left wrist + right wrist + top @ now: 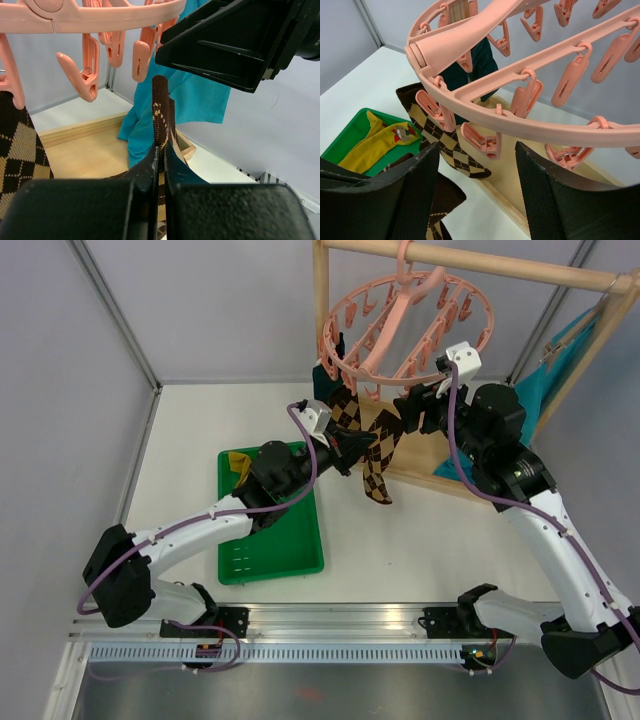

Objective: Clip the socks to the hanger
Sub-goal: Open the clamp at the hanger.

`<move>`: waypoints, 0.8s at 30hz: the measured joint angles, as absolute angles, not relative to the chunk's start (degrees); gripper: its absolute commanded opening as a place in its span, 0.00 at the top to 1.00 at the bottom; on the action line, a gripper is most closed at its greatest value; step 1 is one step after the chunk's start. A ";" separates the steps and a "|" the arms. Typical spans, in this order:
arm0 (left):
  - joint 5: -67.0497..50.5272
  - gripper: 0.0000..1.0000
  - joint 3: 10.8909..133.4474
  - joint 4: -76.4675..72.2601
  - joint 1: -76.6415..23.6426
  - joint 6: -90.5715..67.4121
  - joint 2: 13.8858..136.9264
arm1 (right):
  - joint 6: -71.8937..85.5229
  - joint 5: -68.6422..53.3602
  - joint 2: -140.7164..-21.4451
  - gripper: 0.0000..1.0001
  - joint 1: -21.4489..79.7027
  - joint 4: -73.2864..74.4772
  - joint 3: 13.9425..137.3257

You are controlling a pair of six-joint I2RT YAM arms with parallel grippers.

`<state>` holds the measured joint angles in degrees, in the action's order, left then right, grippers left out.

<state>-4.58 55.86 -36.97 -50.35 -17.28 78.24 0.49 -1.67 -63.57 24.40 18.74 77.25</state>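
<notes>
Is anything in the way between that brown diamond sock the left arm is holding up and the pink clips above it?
Nothing visible. The argyle sock stands just below a free clip with open air between. The right jaws hang open close alongside, not in the gap.

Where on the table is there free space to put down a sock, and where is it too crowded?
Free: bare table between the green tray and the right arm; also the strip left of the tray. Crowded: under the hanger, around the argyle socks.
</notes>
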 measured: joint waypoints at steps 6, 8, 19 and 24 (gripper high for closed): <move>-4.58 0.98 55.86 -36.97 -50.35 -17.28 78.24 | -0.60 -1.19 -64.23 0.32 25.28 18.28 77.25; -4.58 0.98 55.86 -36.95 -50.35 -17.26 78.24 | -0.84 -0.99 -64.55 0.32 25.54 18.00 77.25; -4.56 0.98 55.86 -36.84 -50.35 -17.26 78.24 | -1.74 1.85 -65.89 0.33 26.70 17.21 77.28; -4.54 0.98 55.86 -36.73 -50.35 -17.26 78.24 | -1.80 2.48 -66.57 0.35 26.87 17.08 77.28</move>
